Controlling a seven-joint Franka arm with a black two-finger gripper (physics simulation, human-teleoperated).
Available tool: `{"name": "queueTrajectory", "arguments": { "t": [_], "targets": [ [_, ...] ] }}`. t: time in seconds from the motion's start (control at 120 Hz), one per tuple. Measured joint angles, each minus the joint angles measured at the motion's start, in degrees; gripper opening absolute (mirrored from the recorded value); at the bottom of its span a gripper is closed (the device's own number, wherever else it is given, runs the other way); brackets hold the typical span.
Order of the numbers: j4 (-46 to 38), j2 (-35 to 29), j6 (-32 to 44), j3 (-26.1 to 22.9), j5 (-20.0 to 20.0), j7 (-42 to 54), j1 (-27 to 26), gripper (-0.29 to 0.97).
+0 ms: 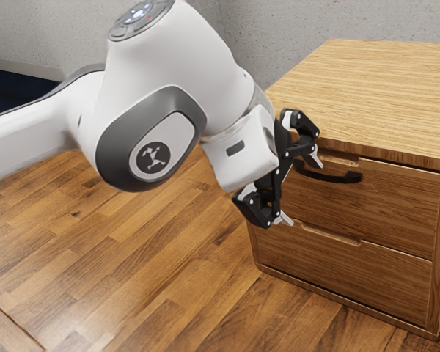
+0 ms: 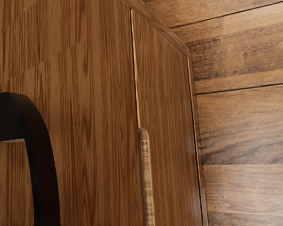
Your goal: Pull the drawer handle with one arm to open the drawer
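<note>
Calling this one early days. The tool point(image 1: 301, 187) is up against the front of the top drawer point(image 1: 385, 202), with its fingers spread wide, one above and one below the end of the black handle point(image 1: 337, 177) that sits toward the exterior view's left. It's released, not clamped on anything. The upper fingertip sits just beside the handle and the lower one hangs well under it.

So I'd say the approach is done and that's about it. What's left is closing on the handle and doing the whole pull. The drawer looks shut or close to it. There's a thin gap along its top edge, but I can't tell if that means it's out at all.

The handle is mounted on the top drawer front, closer to the end nearest the arm point(image 1: 154, 95). The wrist view catches it as a dark curved bar right by the hand.

Head count:
- one arm and one tool
- one cabinet point(image 1: 367, 81) standing on the wood floor point(image 1: 117, 271)
- two drawers, top and lower drawer point(image 1: 352, 268)
- one black handle
- one wooden lip pull point(image 1: 330, 235) on the lower one
</note>
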Motion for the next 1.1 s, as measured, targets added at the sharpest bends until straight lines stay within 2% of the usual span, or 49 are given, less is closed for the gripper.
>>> {"name": "queueTrajectory", "arguments": {
  "t": [0.183, 0.658, 1.1],
  "targets": [
    [-0.01, 0.53, 0.15, -0.01, 0.02, -0.33, 0.09, 0.66],
    [-0.47, -2.04, 0.07, -0.1, 0.92, -1.35, -0.59, 0.11],
    [-1.63, -4.99, -3.74, -0.08, 0.67, -4.8, -0.58, 0.0]
  ]
}}
